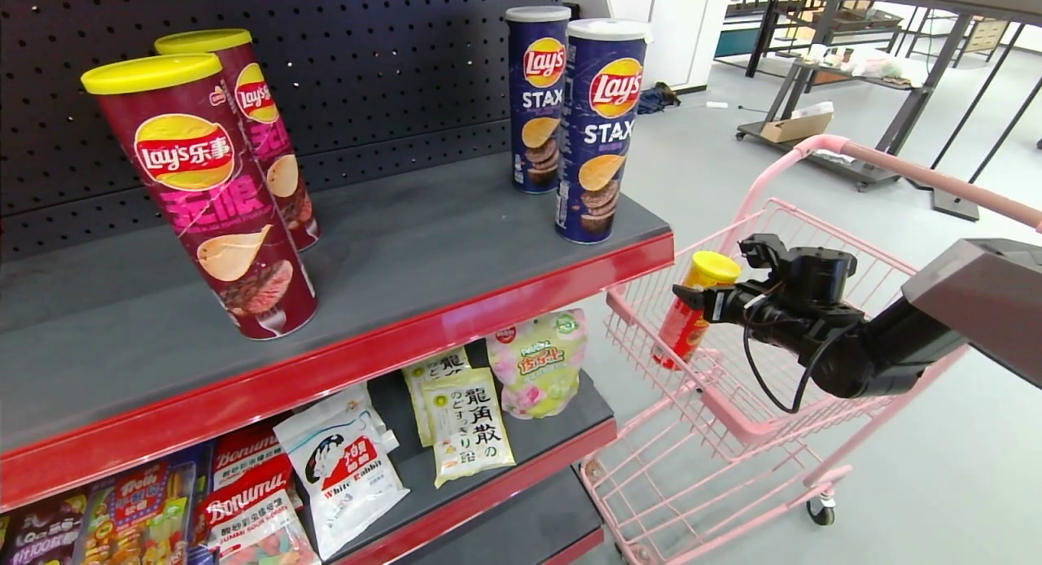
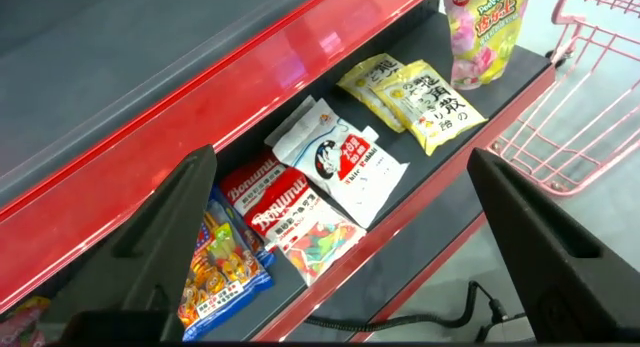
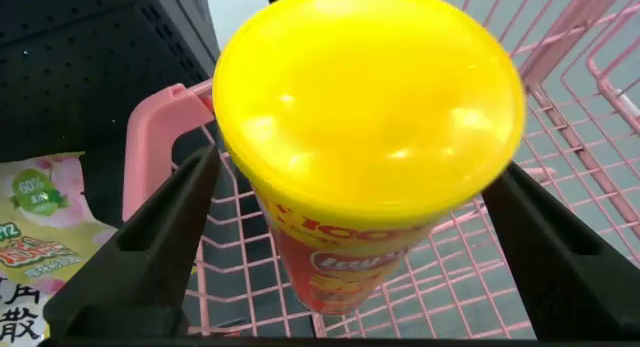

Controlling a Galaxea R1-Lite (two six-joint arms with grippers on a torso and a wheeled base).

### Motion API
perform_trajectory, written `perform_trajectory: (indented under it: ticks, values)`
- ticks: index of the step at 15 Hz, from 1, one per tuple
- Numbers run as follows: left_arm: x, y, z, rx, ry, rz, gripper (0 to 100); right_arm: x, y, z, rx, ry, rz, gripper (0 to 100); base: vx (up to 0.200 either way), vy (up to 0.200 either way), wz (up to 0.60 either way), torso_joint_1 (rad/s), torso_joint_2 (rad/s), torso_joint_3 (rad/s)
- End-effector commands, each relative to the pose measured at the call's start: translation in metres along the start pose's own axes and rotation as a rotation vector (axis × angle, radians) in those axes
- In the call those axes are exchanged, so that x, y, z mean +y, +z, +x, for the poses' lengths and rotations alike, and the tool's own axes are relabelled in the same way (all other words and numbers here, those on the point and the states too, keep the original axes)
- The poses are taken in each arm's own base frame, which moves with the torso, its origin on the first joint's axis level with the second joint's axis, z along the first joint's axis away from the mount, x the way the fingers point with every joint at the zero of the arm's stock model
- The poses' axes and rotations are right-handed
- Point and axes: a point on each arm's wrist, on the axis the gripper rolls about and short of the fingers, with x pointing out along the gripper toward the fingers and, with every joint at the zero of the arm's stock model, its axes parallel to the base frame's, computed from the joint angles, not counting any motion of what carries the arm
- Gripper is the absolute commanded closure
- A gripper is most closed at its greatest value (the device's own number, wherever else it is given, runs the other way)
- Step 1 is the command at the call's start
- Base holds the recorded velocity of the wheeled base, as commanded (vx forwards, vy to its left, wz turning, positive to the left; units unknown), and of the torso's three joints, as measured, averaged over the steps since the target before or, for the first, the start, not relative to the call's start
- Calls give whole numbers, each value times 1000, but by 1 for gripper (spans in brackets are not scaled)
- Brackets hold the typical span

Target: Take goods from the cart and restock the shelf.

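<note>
A red chips can with a yellow lid (image 1: 682,333) leans tilted inside the pink cart (image 1: 737,422), near the corner closest to the shelf. My right gripper (image 1: 702,298) is open around it just below the lid. In the right wrist view the can's lid (image 3: 370,117) sits between the two black fingers (image 3: 150,257). The grey top shelf (image 1: 423,231) carries two maroon yellow-lidded cans (image 1: 203,190) at the left and two blue cans (image 1: 598,133) at the right end. My left gripper (image 2: 345,247) is open with nothing between its fingers, in front of the lower shelf.
The lower shelf (image 1: 562,427) holds snack bags: a white bag (image 2: 345,162), yellow packets (image 2: 425,97) and red candy bags (image 2: 290,212). A red front lip (image 1: 456,313) edges the top shelf. A bare stretch lies between the maroon and blue cans. Tables stand behind the cart.
</note>
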Motion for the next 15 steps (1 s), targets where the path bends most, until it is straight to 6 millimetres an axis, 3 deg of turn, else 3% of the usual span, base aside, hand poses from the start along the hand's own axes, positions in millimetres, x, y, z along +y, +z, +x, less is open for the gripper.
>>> perform_trajectory:
  ticks: [1,3,4,11,15]
  values:
    - [0,0,0,0,1,1,0,0,-3,5,4,3,0,0,0,0,0,0,0,0]
    - [0,0,0,0,2,1,0,0,-7,7,11,3,1,0,0,0,0,0,0,0]
    - [0,0,0,0,2,1,0,0,-6,7,10,4,1,100,0,0,0,0,0,0]
    - [0,0,0,-2,6,3,0,4,-10,12,12,19,-2,100,0,0,0,0,0,0]
    - [0,-2,-1,-8,6,2,0,17,65,-41,-83,26,-24,100,0,0,0,0,0,0]
